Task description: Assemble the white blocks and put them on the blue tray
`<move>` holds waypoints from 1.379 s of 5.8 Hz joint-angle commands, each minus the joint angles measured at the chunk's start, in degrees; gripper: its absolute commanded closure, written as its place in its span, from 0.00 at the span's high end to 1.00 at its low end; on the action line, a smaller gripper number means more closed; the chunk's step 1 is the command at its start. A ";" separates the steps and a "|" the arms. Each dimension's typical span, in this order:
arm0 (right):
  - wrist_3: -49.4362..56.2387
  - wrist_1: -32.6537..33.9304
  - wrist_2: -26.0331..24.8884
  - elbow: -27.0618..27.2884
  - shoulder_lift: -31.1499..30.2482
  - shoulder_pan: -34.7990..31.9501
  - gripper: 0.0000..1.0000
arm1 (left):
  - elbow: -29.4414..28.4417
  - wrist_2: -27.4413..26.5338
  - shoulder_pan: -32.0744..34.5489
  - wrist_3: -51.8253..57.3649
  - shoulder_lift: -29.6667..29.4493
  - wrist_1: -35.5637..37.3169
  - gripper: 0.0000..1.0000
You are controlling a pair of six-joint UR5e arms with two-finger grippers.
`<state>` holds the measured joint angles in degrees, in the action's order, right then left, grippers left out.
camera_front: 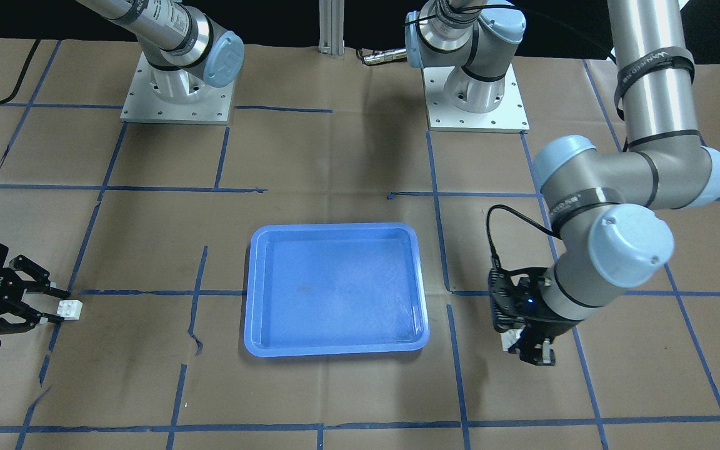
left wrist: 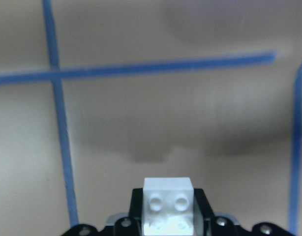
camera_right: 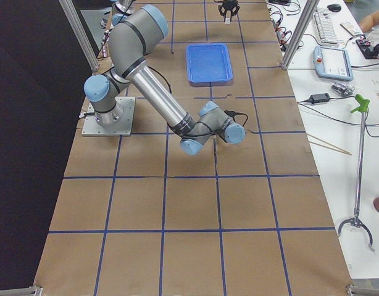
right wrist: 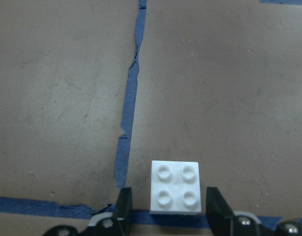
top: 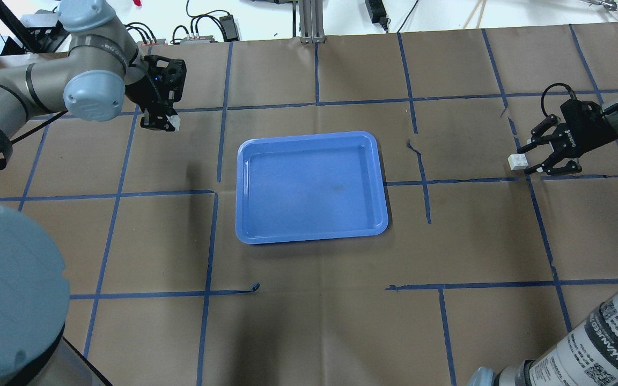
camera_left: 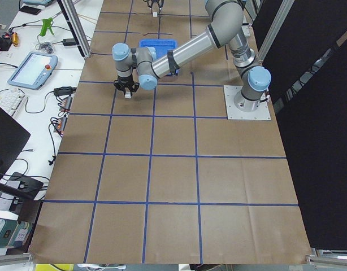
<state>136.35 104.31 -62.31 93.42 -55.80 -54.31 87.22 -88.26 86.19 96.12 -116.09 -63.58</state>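
A: Left gripper point(top: 161, 122): state?

B: Fingers clamped on the first white block point(left wrist: 168, 205). In the wrist view four studs face the camera, and the block's shadow falls on the paper beyond it. It looks to be off the table point(top: 309, 300), though I cannot tell for sure.

A: Location relative to the blue tray point(top: 309, 136)?

B: Left of it, a short way off.

A: Right gripper point(top: 527, 158)?

B: Fingers apart, one on each side of the second white block point(right wrist: 175, 188), with a gap showing on both sides. No contact visible.

A: How does that block sit?

B: Flat on the table, four studs up, its near edge over a blue tape line point(right wrist: 23, 206). It is far out to the right of the tray.

A: Tray contents?

B: Neither block is in it. It lies flat at the table's middle, between the two grippers.
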 commanded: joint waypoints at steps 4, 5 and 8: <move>-1.26 -0.78 0.26 -1.65 -2.45 -0.44 0.32 | 0.67 2.02 17.24 -19.45 -1.06 2.64 0.07; -3.96 -1.39 0.35 -1.57 -5.17 -0.79 0.31 | 3.46 2.04 18.22 -19.57 -4.03 9.72 0.08; -8.64 -6.04 5.69 0.34 -12.03 -6.23 0.31 | 11.73 2.12 19.72 -19.48 -4.94 16.91 0.27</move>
<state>128.49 99.37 -58.64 92.59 -65.80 -58.98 97.40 -86.10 105.64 76.65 -120.94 -47.59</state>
